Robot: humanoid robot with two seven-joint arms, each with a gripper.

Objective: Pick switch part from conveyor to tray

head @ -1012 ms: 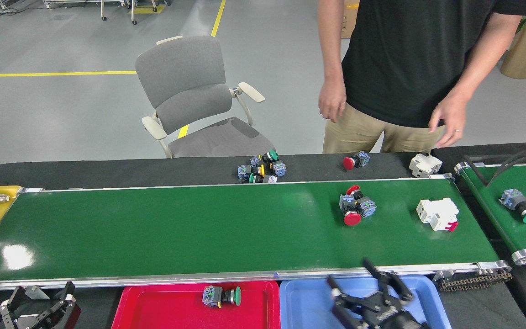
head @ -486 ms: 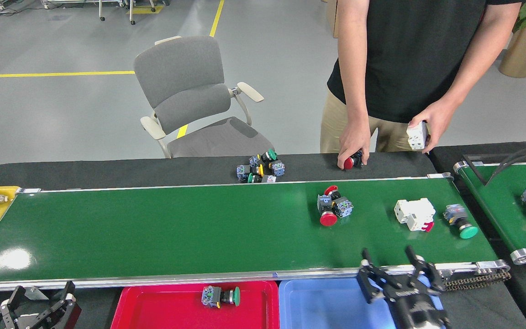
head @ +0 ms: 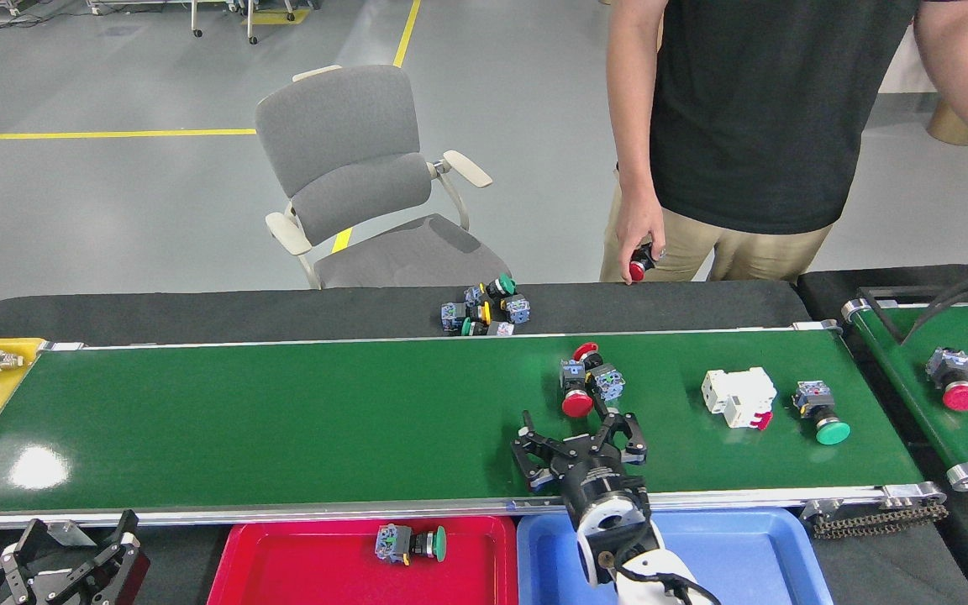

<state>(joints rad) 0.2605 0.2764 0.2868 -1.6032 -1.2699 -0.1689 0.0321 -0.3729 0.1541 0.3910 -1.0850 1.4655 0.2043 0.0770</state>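
My right gripper (head: 578, 447) hangs over the conveyor (head: 282, 420) with fingers spread wide, just short of the red switch parts (head: 586, 381) sitting mid-belt. A white breaker (head: 738, 397) and a green-capped switch (head: 820, 410) lie further right. The left gripper (head: 72, 559) is parked low with its jaws apart. The red tray (head: 282, 563) holds one switch (head: 408, 544), with the blue tray (head: 744, 555) beside it. There's a grey chair (head: 366, 176) on the shop floor, and a person (head: 753, 126) stands behind the belt.

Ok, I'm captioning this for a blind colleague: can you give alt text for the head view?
The right gripper hovers open over the green conveyor, just short of a pair of red-capped switch parts. One green-capped switch lies in the red tray; a person stands behind the belt.
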